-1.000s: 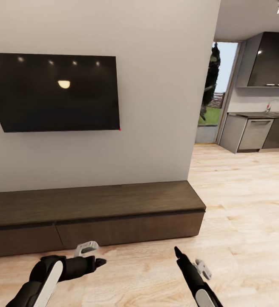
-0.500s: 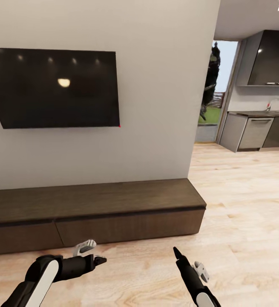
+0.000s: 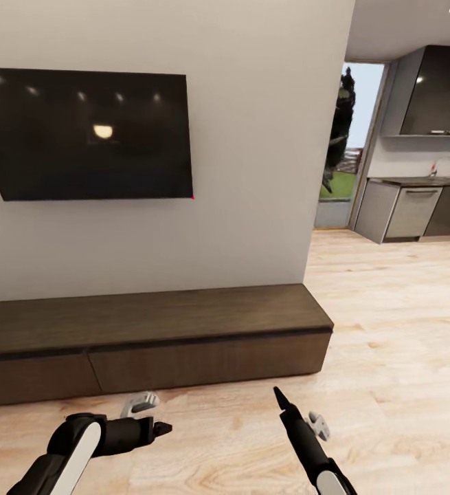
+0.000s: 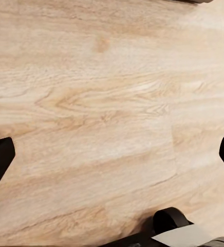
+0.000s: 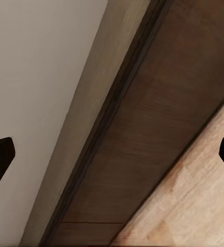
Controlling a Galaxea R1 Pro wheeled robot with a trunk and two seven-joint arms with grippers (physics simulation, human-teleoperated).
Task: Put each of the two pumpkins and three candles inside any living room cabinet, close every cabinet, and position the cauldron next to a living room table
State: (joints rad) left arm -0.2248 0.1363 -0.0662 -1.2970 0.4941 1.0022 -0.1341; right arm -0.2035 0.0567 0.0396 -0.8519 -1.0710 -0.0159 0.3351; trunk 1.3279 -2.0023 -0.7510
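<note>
The long, low dark-brown cabinet [image 3: 183, 323] runs along the wall ahead, and both visible drawer fronts are flush and closed. My left gripper [image 3: 160, 429] hovers low over the plank floor in front of it; in the left wrist view the gripper [image 4: 112, 154] is open, with bare floor between its fingers. My right gripper [image 3: 277, 394] points toward the cabinet's right half. The right wrist view has that gripper [image 5: 112, 154] open too, facing the cabinet [image 5: 158, 128] front and the wall. The pumpkins, candles, cauldron and table are out of view.
A black TV [image 3: 87, 134] hangs on the wall above the cabinet. Light wood floor [image 3: 389, 330] stretches right past the cabinet's end toward a kitchen [image 3: 417, 206] with dark cupboards and a glass door.
The whole picture has shifted slightly upward, so the camera has moved. Both arms keep about the same posture, and the grippers stay empty.
</note>
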